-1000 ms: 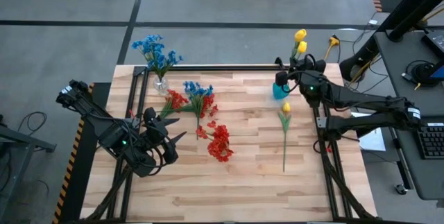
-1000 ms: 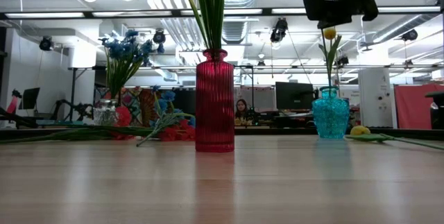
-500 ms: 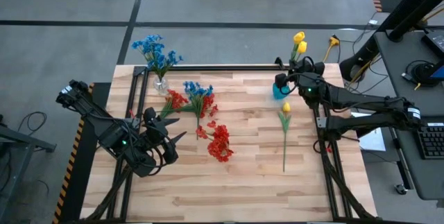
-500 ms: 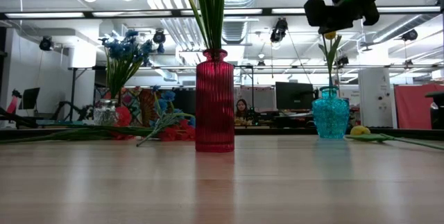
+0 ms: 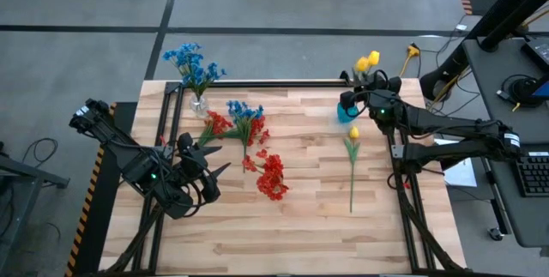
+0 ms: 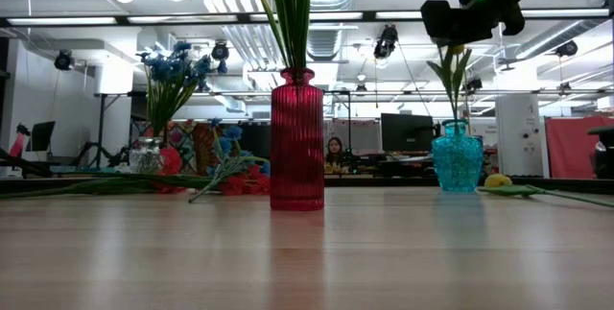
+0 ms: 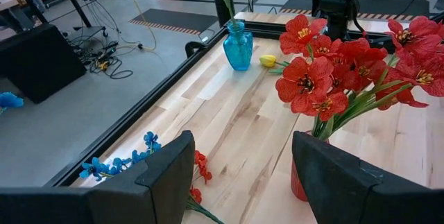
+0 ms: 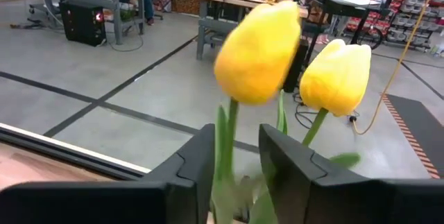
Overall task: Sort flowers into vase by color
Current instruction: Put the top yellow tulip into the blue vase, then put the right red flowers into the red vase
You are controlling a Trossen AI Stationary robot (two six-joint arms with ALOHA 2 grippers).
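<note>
One of the two yellow tulips (image 5: 368, 59) in the blue vase (image 5: 347, 111) now sits lower, dropped deeper in.

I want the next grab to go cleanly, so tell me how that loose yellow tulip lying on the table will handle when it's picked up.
The yellow tulip probably droops: its stem is long and thin, with the bud at one end. It looks light. Lying flat on the table, it leaves little room beneath for the right hand.

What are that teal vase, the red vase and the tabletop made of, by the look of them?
The teal vase looks like glass: see-through, tinted and glossy. The red vase also seems to be translucent glass, with vertical ribs, though it might be plastic. The tabletop looks like pale wood, butcher-block style: jointed strips with visible grain and a smooth, slightly reflective finish.
</note>
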